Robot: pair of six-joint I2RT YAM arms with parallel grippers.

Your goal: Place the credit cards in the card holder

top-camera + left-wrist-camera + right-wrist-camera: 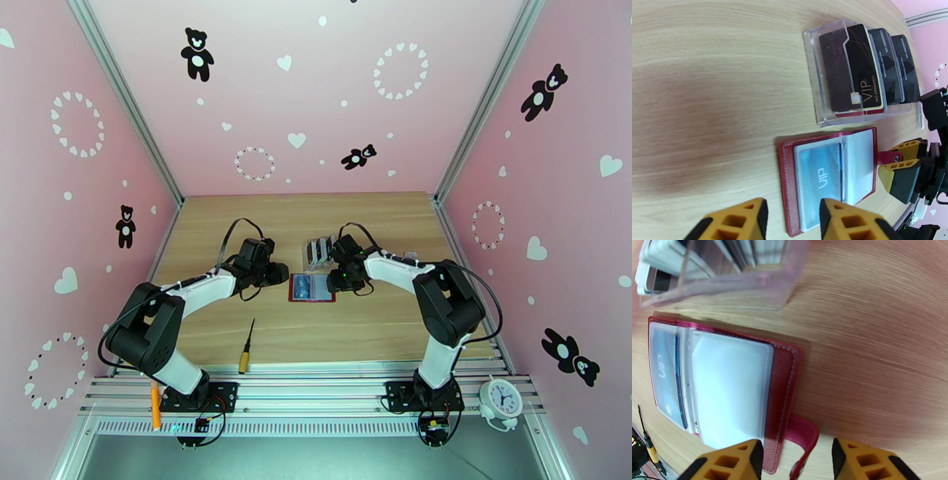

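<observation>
The wooden table [379,331] carries everything, and the card holder [787,185] lies open and flat near its middle, so places below are given from that holder. Seen from above, the left gripper [278,274] hangs just to the holder's left and the right gripper [341,276] just at its right edge. Each has its fingers spread with nothing pinched between them. From the right wrist, the holder's snap tab [804,433] lies in line with the gap between that gripper's jaws, but no finger seems to touch it. Just beyond the holder's far edge stands a clear plastic rack [829,114], close beside it but apart. Several dark credit cards [861,67] stand upright in the rack's slots, one behind another, and paler cards appear to sit at one end. Inside the holder, one blue card [817,173] marked VIP sits in a transparent sleeve on the left-hand page. The loose sleeve [730,390] over the right-hand page looks empty and pale. Judging from this, the task is at an early stage: one card is stowed, and the cards in the rack remain to be drawn out and slid into the holder's free sleeves.
</observation>
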